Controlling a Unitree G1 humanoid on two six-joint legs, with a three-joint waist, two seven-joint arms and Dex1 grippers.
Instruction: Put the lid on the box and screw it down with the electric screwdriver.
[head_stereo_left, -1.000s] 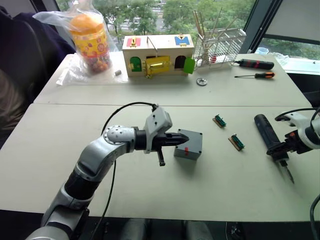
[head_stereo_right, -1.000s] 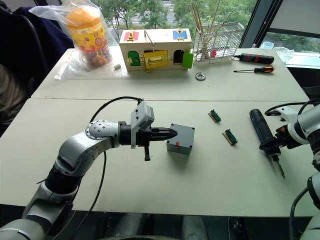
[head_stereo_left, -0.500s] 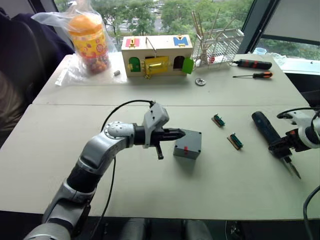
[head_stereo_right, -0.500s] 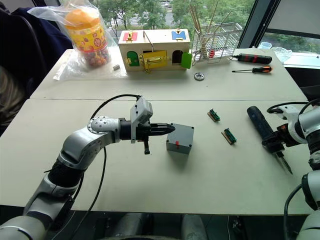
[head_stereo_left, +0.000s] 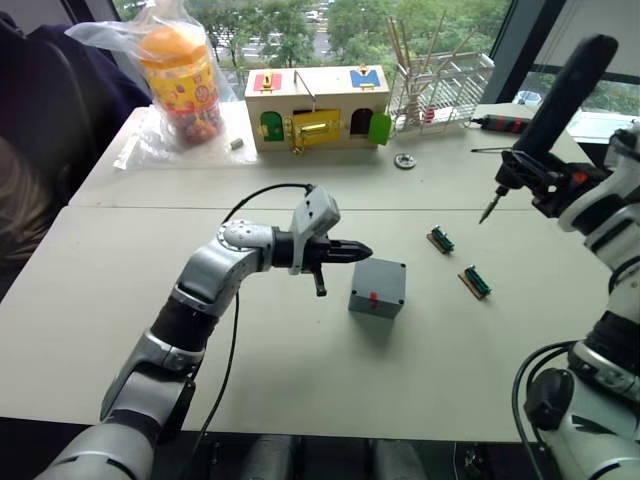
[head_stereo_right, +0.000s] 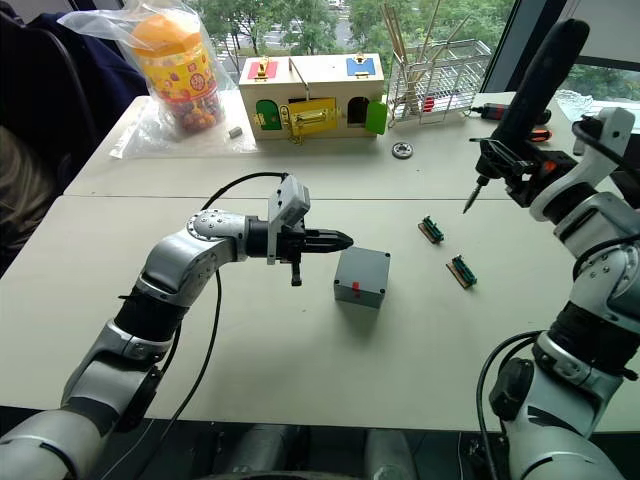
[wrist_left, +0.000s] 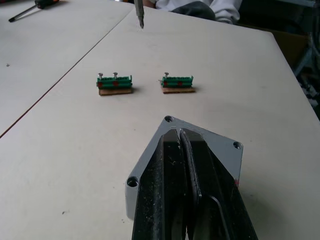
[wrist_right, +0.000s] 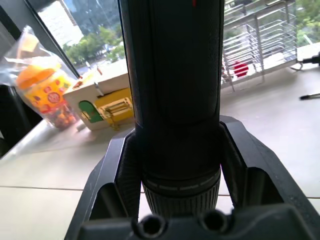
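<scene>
The grey box (head_stereo_left: 376, 297), red mark on its near side, stands mid-table with the lid (wrist_left: 231, 156) lying flush on top, corner screw holes showing. My left gripper (head_stereo_left: 364, 251) is shut and empty, its tips hovering just beyond the box's far-left top edge. High over the right side of the table, my right gripper (head_stereo_left: 541, 176) is shut on the electric screwdriver (head_stereo_left: 566, 92). The black body slants up to the right and the bit points down-left, well above the table. The right wrist view has the electric screwdriver (wrist_right: 172, 100) clamped between both fingers (wrist_right: 114, 172).
Two small green terminal blocks (head_stereo_left: 440, 240) (head_stereo_left: 474, 283) lie right of the box. At the back stand a wooden box with coloured doors (head_stereo_left: 317, 107), a bagged candy jar (head_stereo_left: 180, 70) and a wire rack (head_stereo_left: 440, 85). A metal ring (head_stereo_left: 404, 160) and hand screwdrivers (head_stereo_left: 498, 123) lie nearby.
My right arm has lifted the electric screwdriver off the table and swung it high, bit now pointing down-left. The left gripper has drawn back from over the lid.
</scene>
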